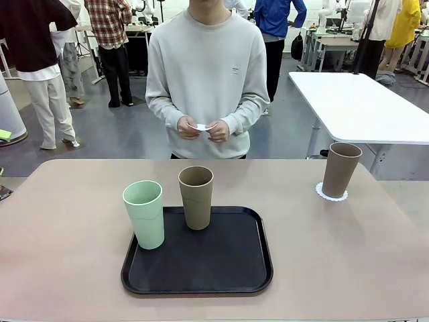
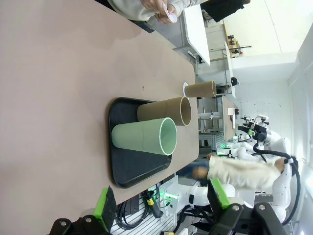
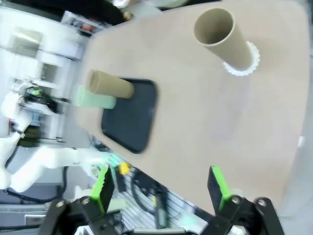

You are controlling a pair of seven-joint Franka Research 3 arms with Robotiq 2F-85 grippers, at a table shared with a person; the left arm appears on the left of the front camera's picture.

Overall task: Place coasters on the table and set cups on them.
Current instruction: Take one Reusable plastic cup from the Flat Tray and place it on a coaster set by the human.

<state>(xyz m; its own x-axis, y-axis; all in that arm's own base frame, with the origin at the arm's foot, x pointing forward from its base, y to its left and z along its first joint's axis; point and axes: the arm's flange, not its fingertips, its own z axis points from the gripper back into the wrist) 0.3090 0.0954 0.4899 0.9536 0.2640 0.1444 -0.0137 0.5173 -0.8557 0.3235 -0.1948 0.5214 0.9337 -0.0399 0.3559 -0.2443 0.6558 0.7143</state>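
Beige bench (image 1: 67, 235) w/ a person standing at its far side; one brown cup (image 1: 340, 169) already stands on a lacy white coaster (image 1: 332, 194) near the far right corner; green cup (image 1: 144, 213) & second brown cup (image 1: 196, 196) sit upright on a black tray (image 1: 214, 261) at centre, prob. a staging spot; person's hands (image 1: 188, 126) pinch another coaster (image 1: 201, 127), likely to lay it down next; left tool (image 2: 159, 188) & right tool (image 3: 160, 176) both hang open, empty, above the bench.

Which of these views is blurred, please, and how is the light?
Right wrist view: soft throughout, the tray and mint cup smeared, probably by motion. Front view: sharp, evenly lit, only faint shadows. Left wrist view: sharp, rolled sideways.
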